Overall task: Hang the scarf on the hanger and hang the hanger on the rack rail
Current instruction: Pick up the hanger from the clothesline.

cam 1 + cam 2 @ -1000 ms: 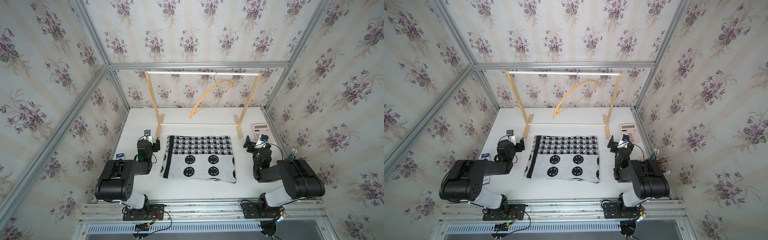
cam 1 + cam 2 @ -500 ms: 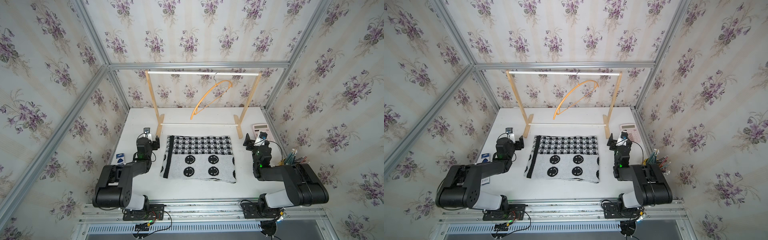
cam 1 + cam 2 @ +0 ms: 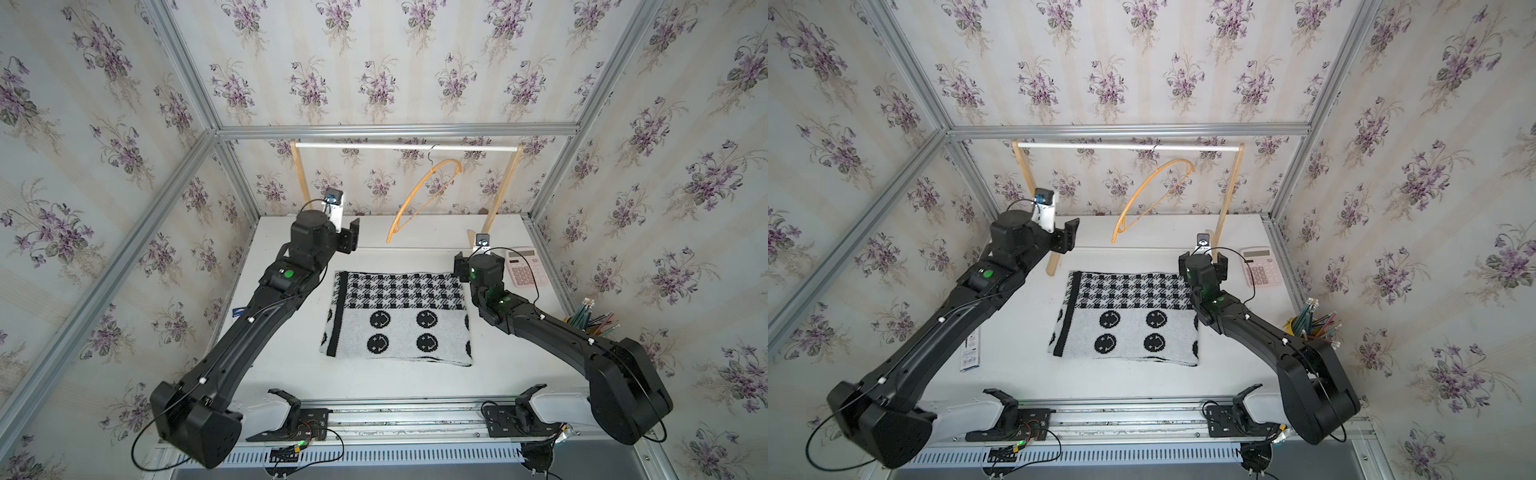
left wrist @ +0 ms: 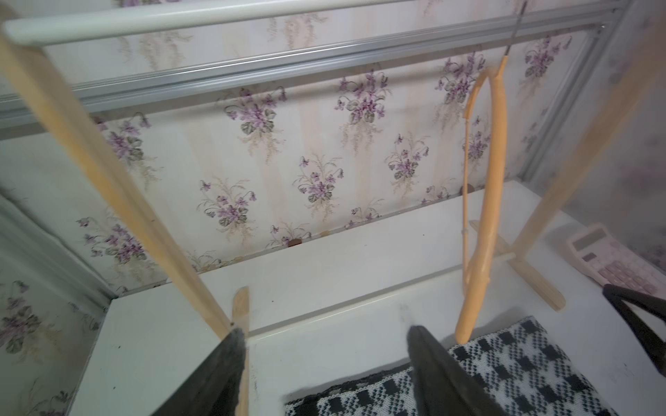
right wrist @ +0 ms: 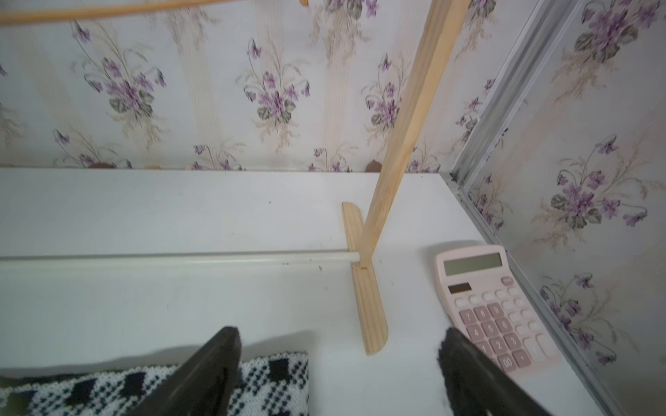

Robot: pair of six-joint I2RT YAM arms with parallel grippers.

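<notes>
Scarf (image 3: 397, 318) spread flat and folded on the white worktop (image 3: 415, 382), about midway between the side edges: houndstooth half toward the back edge, grey half with black smiley circles toward the front edge, black stripe along its left side. Not held by anything.

Orange hanger hooked by its silver hook over the white top rod of the wooden rack (image 3: 407, 145) along the back edge, tilted steeply, low end hanging above the worktop behind the scarf, clear of the cloth in both top views.

Left gripper (image 4: 324, 345) raised above the worktop just beyond the scarf's back-left corner, beside the rack's left post; jaws parted, nothing between them, hanger seen ahead in the left wrist view.

Right gripper (image 5: 338, 345) low over the scarf's back-right corner, jaws spread wide and empty, one finger over the houndstooth edge; contact with the cloth impossible to tell.

Pink calculator (image 5: 493, 306) near the back-right corner of the worktop, beside the rack's right foot. Cup of pencils (image 3: 590, 318) at the right edge. Small packet (image 3: 971, 349) near the left edge.
</notes>
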